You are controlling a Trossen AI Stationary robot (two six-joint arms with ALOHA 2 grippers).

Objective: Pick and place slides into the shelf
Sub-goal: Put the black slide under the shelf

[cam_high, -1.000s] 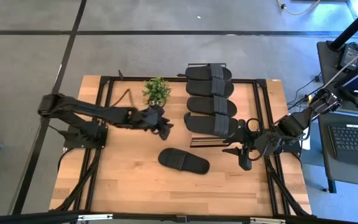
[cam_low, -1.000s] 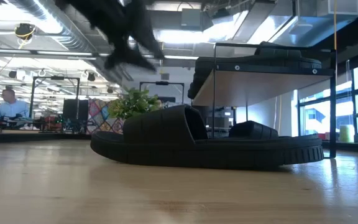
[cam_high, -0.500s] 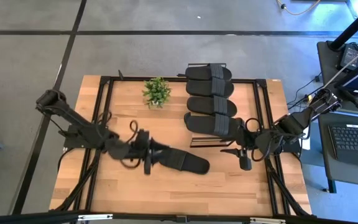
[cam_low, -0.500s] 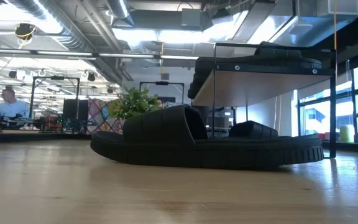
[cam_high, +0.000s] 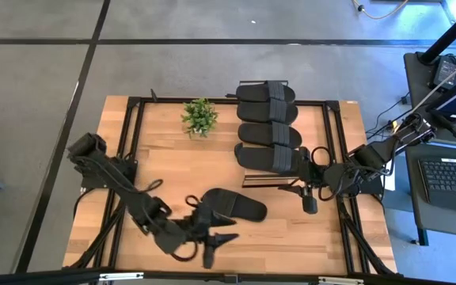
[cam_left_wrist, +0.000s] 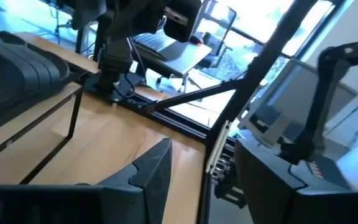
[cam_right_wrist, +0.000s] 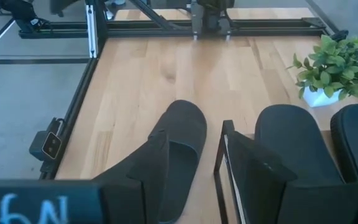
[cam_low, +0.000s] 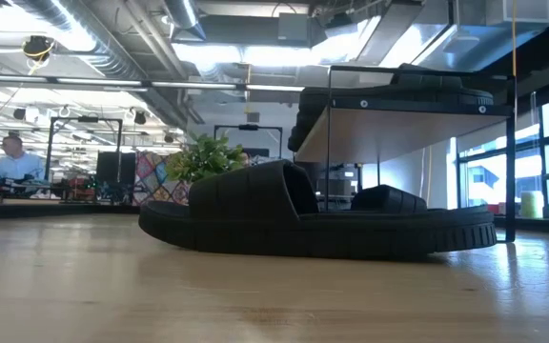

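High view: a loose matte black slide sandal with an oval sole and wide ribbed strap (cam_high: pixel 234 205) lies flat on the pale wooden tabletop (cam_high: pixel 165 166), near the front of the narrow black-framed shelf (cam_high: pixel 269 180). Four matching black slides (cam_high: pixel 267 125) sit side by side on the shelf's top board. The left gripper (cam_high: pixel 212 237) hangs just in front of the loose sandal's toe end, on the side away from the shelf, its fingers spread and holding nothing. The right gripper (cam_high: pixel 305 194) waits at the shelf's front corner, fingers parted and empty. A small green potted plant (cam_high: pixel 199 116) stands beside the shelf's far end.

Low view: the loose sandal (cam_low: pixel 317 218) shows a thick, rounded foam-like sole and a tall arched strap with fine ribs. Behind it rises the shelf (cam_low: pixel 408 119), light board on thin black metal legs, with another slide underneath.

Left wrist view: the left gripper's dark fingers (cam_left_wrist: pixel 154 174) stand apart over bare wood.

Right wrist view: the right gripper's fingers (cam_right_wrist: pixel 156 168) stand apart, the loose sandal (cam_right_wrist: pixel 178 140) lying beyond them.

The sandal looks light and springy, likely to flex rather than break. Its matte surface should give fair grip. The arched strap, or the sole's edge beside it, seems the surest place to pinch.
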